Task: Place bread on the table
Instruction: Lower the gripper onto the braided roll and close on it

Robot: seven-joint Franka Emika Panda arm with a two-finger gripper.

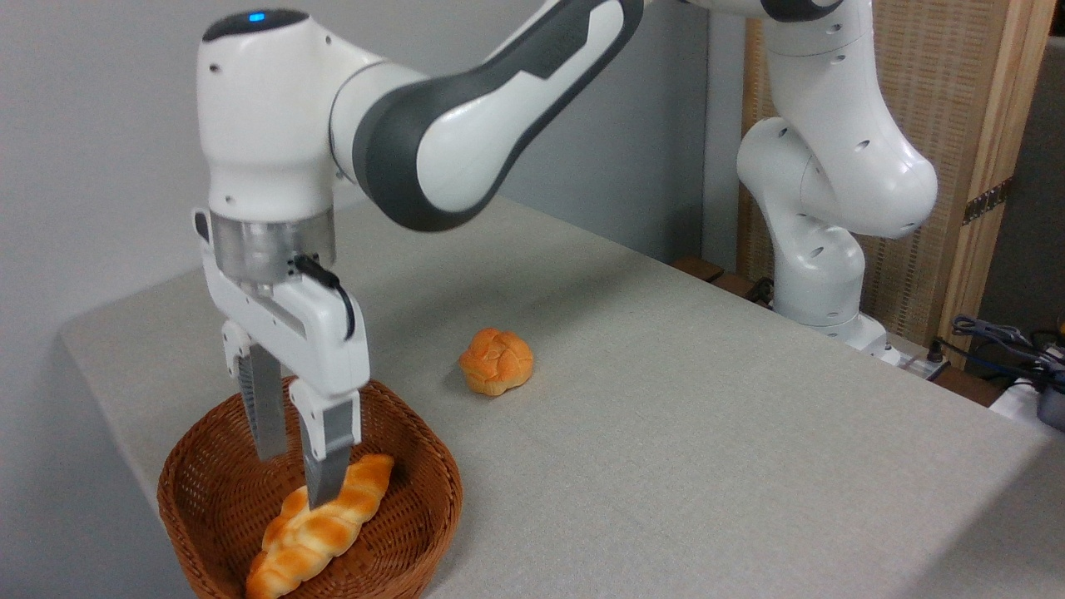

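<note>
The bread, a long braided golden-orange loaf, lies slanted in the brown wicker basket at the front left of the table. My gripper points straight down into the basket and straddles the loaf's upper half. One finger stands in front of the loaf and hides a strip of it. The other finger stands behind it, with a little basket weave showing between its tip and the loaf. The jaws stand apart and the loaf rests on the basket floor.
A small round orange bun sits on the table behind and right of the basket. The arm's white base stands at the back right, with cables and a wooden screen beyond the table edge.
</note>
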